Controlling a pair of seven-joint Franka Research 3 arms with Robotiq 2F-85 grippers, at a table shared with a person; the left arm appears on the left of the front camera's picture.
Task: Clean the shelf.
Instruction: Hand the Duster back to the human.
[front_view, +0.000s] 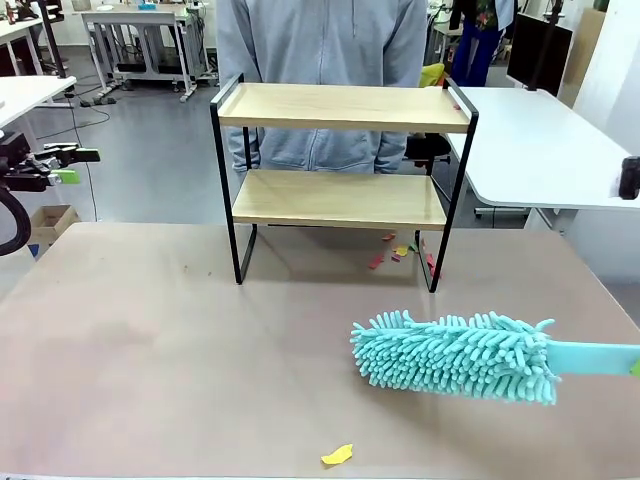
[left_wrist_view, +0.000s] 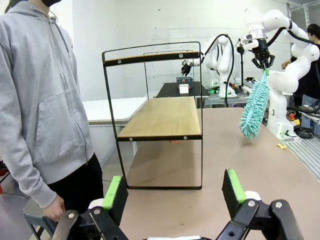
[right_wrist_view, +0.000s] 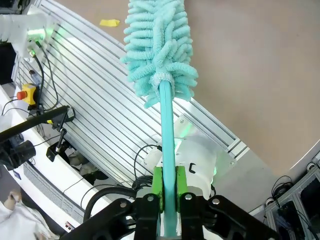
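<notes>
The shelf (front_view: 340, 107) stands at the table's far middle, two light wooden boards in a black frame, both boards bare. Seen end-on in the left wrist view, the shelf (left_wrist_view: 165, 117) is ahead of my left gripper (left_wrist_view: 175, 192), whose green-padded fingers stand open and empty. That left gripper (front_view: 75, 165) hovers off the table's left edge. A fluffy teal duster (front_view: 455, 355) hangs low over the table's right front, well clear of the shelf. My right gripper (right_wrist_view: 168, 182) is shut on the duster's (right_wrist_view: 159, 45) teal handle; from the left wrist view this right gripper (left_wrist_view: 263, 62) holds the duster (left_wrist_view: 254, 107) head-down.
Coloured paper scraps (front_view: 400, 250) lie on the table under the shelf's right end. One yellow scrap (front_view: 338, 455) lies near the front edge. A person in a grey hoodie (front_view: 320, 60) stands right behind the shelf. A white table (front_view: 540, 150) stands at the right.
</notes>
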